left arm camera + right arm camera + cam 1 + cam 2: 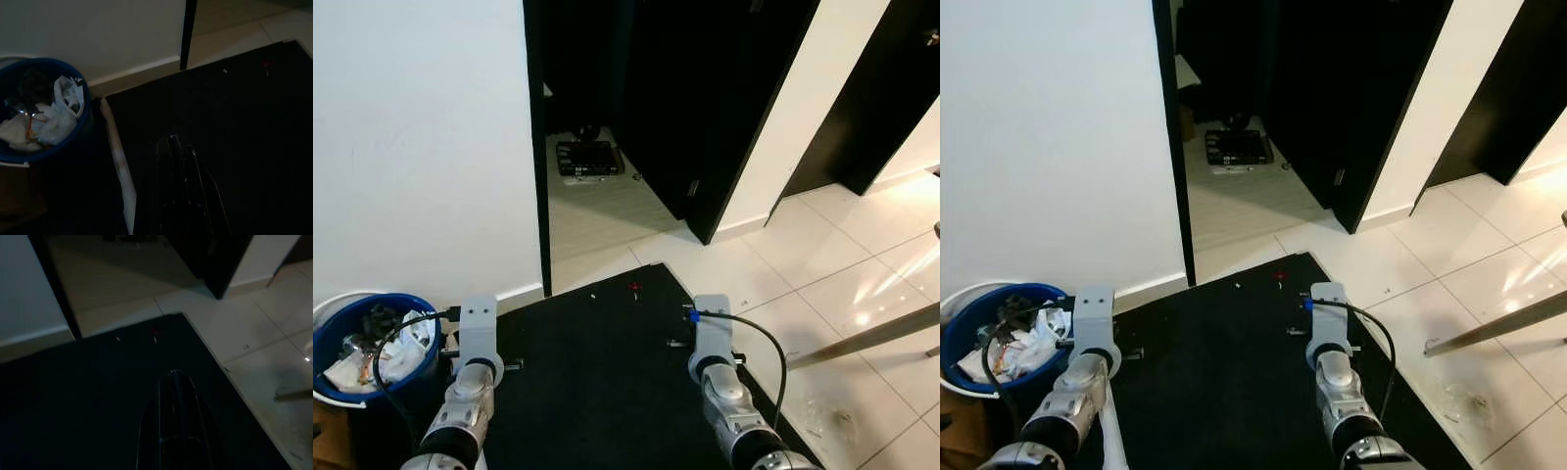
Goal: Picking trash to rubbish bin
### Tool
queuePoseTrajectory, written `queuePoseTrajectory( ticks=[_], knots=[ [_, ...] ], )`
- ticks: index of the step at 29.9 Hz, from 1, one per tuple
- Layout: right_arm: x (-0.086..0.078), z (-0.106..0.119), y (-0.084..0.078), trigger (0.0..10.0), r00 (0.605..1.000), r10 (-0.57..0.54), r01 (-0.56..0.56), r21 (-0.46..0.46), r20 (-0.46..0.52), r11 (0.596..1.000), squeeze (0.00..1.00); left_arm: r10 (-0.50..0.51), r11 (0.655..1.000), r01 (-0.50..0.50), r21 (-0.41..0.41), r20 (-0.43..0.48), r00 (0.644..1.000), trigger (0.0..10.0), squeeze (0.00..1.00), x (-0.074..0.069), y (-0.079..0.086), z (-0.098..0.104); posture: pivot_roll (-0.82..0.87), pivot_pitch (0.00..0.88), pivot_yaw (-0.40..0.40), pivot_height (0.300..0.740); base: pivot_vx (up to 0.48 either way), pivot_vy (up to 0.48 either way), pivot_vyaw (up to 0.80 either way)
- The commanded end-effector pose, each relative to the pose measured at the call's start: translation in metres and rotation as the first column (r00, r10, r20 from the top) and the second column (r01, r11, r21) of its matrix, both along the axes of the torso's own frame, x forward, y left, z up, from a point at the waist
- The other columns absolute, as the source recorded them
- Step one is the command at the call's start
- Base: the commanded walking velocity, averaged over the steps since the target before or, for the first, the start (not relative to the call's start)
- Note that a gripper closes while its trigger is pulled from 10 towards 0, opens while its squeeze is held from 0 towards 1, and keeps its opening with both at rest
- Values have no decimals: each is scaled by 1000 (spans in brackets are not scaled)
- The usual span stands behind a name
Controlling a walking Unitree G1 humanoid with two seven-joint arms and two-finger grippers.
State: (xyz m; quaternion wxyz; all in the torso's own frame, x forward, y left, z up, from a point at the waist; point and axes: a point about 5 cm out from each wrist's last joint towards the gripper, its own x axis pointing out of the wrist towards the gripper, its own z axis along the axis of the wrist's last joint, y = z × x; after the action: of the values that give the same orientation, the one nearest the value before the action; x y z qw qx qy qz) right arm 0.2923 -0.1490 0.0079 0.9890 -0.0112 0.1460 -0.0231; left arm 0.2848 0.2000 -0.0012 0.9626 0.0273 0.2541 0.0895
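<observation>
A blue rubbish bin (423, 375) stands on the floor at my left against the white wall, holding crumpled white trash (403, 348). A black mat (597, 382) lies in front of me. On its far edge sit a small red scrap (634, 287) and a tiny white bit (593, 295). A crumpled clear wrapper (1469, 401) lies on the tiles at the right. Both silver arms reach forward over the mat. My left gripper (174, 141) hovers above the mat beside the bin, fingers together with nothing in them. My right gripper (172, 374) is likewise shut and empty, pointing towards the red scrap (155, 333).
Ahead, an open doorway shows a dark room with a flat black object (589, 159) on its floor. A dark door (705, 127) stands open beside it. A slanted metal rod (871, 338) crosses the white tiles at the right.
</observation>
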Motion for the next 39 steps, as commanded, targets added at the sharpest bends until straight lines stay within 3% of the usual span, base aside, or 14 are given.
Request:
queuePoseTrajectory(
  ticks=[1,4,7,12,14,16,19,22,25,29,33,37,38,39],
  knots=[
    [-3,-3,-6,10000,999,-42,42,-4,-17,999,0,-22,1000,22,10,19,1000,10000,0,1,-4,1,49,12,-35,740,0,0,0],
    [-9,-11,-8,10000,996,-44,53,124,-82,991,0,-60,998,59,25,78,995,10000,0,5,-12,9,56,1,-37,740,0,0,0],
    [-10,-13,-9,10000,996,-29,34,58,-88,998,0,-45,998,47,-30,68,997,10000,0,5,-14,7,50,3,-42,740,0,0,0],
    [-11,-14,-12,10000,995,-45,52,77,-87,996,0,-5,1000,5,-4,111,994,10000,0,2,-13,7,28,0,-50,740,0,0,0],
    [-12,-13,-15,10000,995,-66,70,60,-75,996,0,-1,999,6,-32,134,991,10000,0,0,-15,7,26,0,-53,740,0,0,0],
    [-12,-13,-16,10000,995,-67,71,43,-79,997,0,8,999,-2,-51,117,993,10000,0,-1,-15,5,25,0,-54,740,0,0,0],
    [-12,-13,-15,10000,997,-35,35,4,-72,999,0,45,998,-48,29,89,995,10000,0,-2,-11,3,21,0,-55,740,0,0,0],
    [-13,-15,-16,10000,995,-36,35,-6,-89,999,0,46,998,-49,46,49,998,10000,0,-5,-7,-2,18,0,-57,740,0,0,0],
    [-15,-18,-20,10000,992,-36,35,-11,-120,999,0,42,999,-42,11,6,999,10000,0,-9,-4,-7,17,0,-60,740,0,0,0],
    [-11,-13,-25,10000,994,-57,57,2,-92,998,0,27,997,-17,-79,124,992,10000,0,-2,-5,6,16,0,-55,740,0,0,0],
    [3,11,-30,10000,994,-81,76,57,79,995,0,10,998,16,-67,366,931,10000,0,10,-5,38,16,0,-55,740,0,0,0],
    [4,14,-32,10000,992,-82,77,60,97,995,0,-6,999,18,-27,390,921,10000,0,10,-2,42,14,0,-55,740,0,0,0],
    [-1,3,-33,10000,998,-67,67,7,4,998,0,-37,997,18,78,262,964,10000,0,0,8,24,14,0,-50,740,0,0,0],
    [-1,3,-33,10000,998,-67,67,7,4,998,0,-37,997,18,78,262,964,10000,0,0,8,24,14,0,-50,740,0,0,0]
  ],
)
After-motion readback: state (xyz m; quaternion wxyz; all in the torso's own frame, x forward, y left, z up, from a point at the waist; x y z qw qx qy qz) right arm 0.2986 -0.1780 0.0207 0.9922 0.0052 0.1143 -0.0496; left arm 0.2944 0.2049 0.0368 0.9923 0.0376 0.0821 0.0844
